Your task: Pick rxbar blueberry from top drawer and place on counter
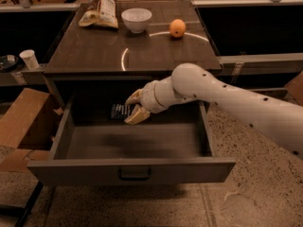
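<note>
The top drawer stands pulled open under the counter. My gripper reaches into the back of the drawer from the right. Its tan fingers are closed on the right end of the rxbar blueberry, a dark flat bar with pale stripes. The bar is held a little above the drawer floor, close to the back wall and below the counter's front edge.
On the counter stand a tan snack bag, a white bowl and an orange at the back. A cardboard box sits left of the drawer. A white cup stands on a shelf at left.
</note>
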Controlling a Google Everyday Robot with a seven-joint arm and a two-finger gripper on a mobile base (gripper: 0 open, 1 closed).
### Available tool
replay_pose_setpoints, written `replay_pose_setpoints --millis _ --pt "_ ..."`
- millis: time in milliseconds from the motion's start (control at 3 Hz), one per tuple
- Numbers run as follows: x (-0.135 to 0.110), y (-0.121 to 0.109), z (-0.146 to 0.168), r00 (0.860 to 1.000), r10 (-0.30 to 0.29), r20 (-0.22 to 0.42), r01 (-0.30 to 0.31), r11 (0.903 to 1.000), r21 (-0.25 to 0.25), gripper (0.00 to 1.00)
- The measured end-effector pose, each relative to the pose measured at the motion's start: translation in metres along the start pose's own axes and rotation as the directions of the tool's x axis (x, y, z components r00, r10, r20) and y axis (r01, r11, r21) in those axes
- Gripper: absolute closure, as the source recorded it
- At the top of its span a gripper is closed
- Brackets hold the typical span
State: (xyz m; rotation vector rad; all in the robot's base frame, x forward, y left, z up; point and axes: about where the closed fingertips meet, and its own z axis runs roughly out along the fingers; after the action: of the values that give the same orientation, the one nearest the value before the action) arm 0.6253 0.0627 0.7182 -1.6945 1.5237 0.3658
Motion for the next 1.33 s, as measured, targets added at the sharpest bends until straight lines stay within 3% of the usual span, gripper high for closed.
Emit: replay_pose_setpoints --millis 667,1000,1333 --pt "-0.063 -0.018 -0.069 0.994 -0.107 0.021 0.105 0.9892 0.102 1.00" --pt "-0.084 -0.045 -0.088 0.992 -0.109 0.058 0.100 0.9847 0.143 1.00" --pt "-0.084 -0.045 -0.088 0.992 -0.109 0.058 0.100 0.9847 0.143 1.00"
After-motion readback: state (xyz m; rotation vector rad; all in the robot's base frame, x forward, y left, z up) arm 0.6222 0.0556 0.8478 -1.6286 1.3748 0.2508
